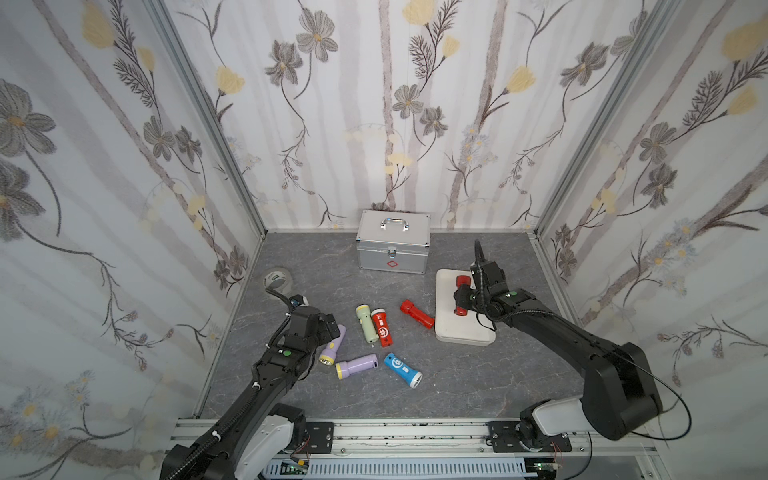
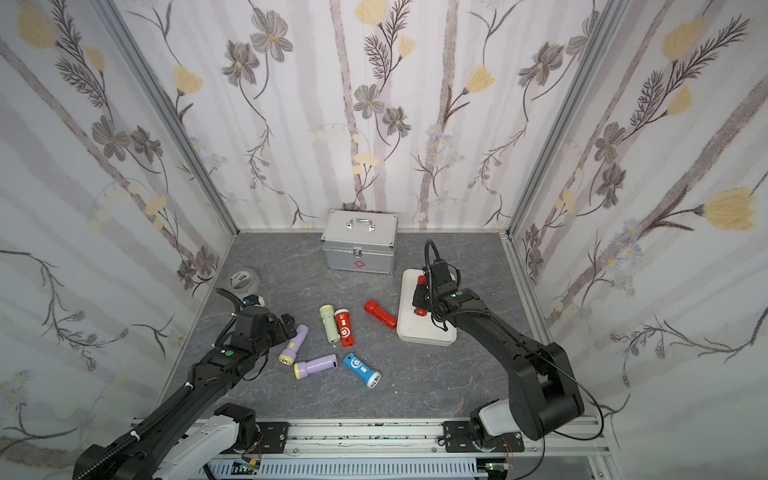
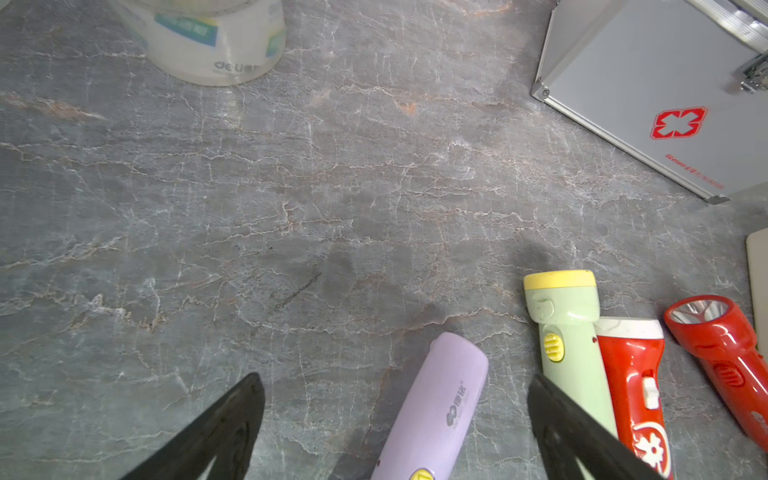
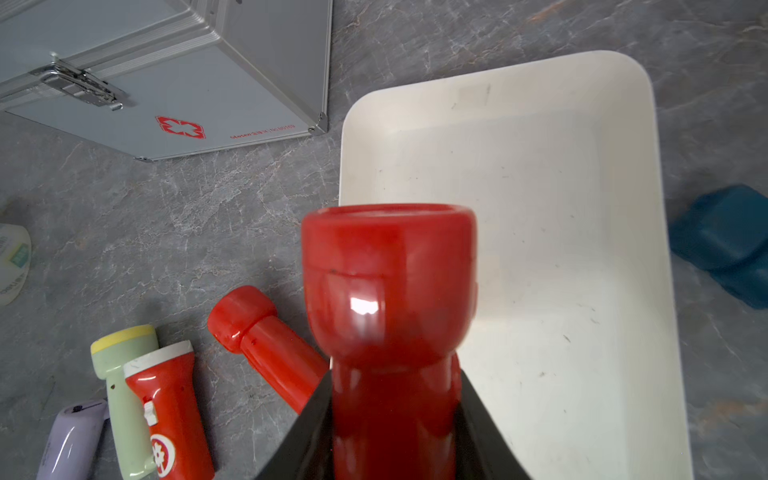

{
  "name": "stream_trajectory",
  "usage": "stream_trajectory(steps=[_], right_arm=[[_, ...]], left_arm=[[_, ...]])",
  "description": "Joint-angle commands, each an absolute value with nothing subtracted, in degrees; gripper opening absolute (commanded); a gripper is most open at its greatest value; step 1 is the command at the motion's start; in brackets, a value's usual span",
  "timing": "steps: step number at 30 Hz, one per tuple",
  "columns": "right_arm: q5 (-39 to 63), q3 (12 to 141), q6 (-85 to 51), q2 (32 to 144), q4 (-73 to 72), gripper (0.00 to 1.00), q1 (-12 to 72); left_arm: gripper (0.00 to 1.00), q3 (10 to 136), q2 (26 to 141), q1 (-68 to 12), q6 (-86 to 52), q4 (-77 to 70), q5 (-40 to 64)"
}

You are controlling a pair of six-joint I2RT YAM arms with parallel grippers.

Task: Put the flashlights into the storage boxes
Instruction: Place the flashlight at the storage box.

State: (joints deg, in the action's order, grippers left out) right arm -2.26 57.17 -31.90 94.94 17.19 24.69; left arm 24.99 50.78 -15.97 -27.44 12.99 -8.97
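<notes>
The white storage box (image 1: pixel 457 332) (image 2: pixel 419 332) lies at the right of the table. Above its left part, my right gripper (image 1: pixel 461 297) (image 4: pixel 395 374) is shut on a plain red flashlight (image 1: pixel 462 282) (image 4: pixel 390 291). Left of the box lie another plain red flashlight (image 1: pixel 417 314), a red one with a white emblem (image 1: pixel 381 326) and a pale green one (image 1: pixel 365 323). Nearer the front are a lilac one (image 1: pixel 357 365) and a blue one (image 1: pixel 402 369). My left gripper (image 1: pixel 328 326) (image 3: pixel 397 376) is open, low over a second lilac flashlight (image 3: pixel 440 407), which lies on the table below and ahead of its fingers.
A silver metal case (image 1: pixel 392 247) with a red cross stands at the back centre. A roll of tape (image 1: pixel 277 279) sits at the back left. In the right wrist view a dark blue object (image 4: pixel 723 241) lies beyond the box.
</notes>
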Motion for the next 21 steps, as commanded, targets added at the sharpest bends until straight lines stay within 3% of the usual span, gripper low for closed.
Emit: stream_trajectory(steps=[1,21], right_arm=[[1.0,61.7,-30.2,101.1,17.3,0.28,24.1],[0.4,72.2,-27.4,117.1,19.3,0.28,22.3]], left_arm=[[1.00,24.3,49.4,-16.0,-27.6,11.2,-10.4],[1.00,22.7,46.1,-16.0,-27.4,10.1,-11.7]])
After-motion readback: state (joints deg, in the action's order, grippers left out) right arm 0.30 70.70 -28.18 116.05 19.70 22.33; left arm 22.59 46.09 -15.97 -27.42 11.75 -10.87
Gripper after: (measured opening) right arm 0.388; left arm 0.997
